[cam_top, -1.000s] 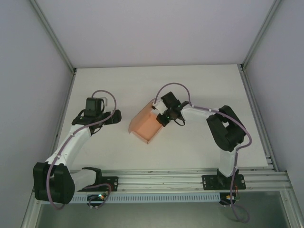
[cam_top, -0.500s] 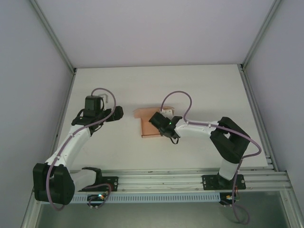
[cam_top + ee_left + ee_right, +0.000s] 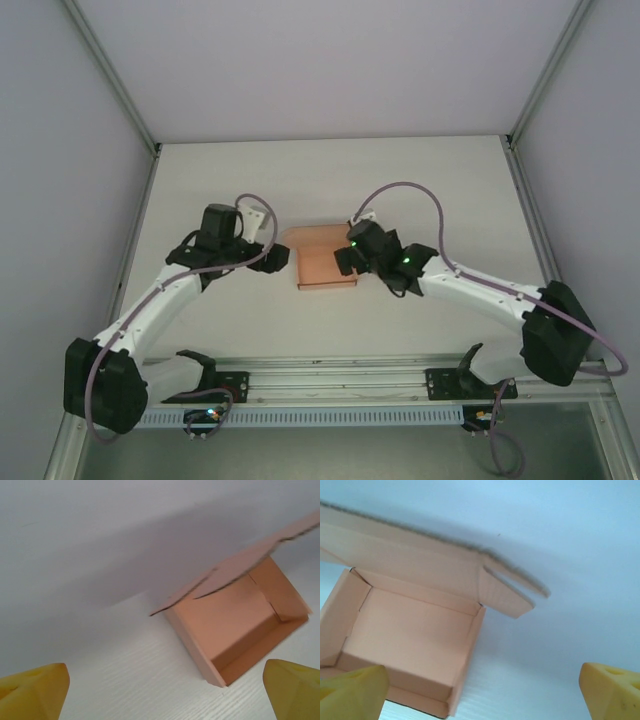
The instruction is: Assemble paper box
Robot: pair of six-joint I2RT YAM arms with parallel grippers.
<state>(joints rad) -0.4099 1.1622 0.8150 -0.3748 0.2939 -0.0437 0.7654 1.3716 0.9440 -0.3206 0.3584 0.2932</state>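
Both spread, left pincer (image 3: 281, 258), right pincer (image 3: 346, 262), flanking open-lidded paper box (image 3: 322, 268), seemingly apart.

Salmon-pink paper box (image 3: 325, 266), shallow tray folded up with walls standing, lid flap open at far side, resting mid-table between both arms

The white table (image 3: 420, 170) bears the salmon-pink paper box (image 3: 325, 268) (lid flap raised) near its middle.
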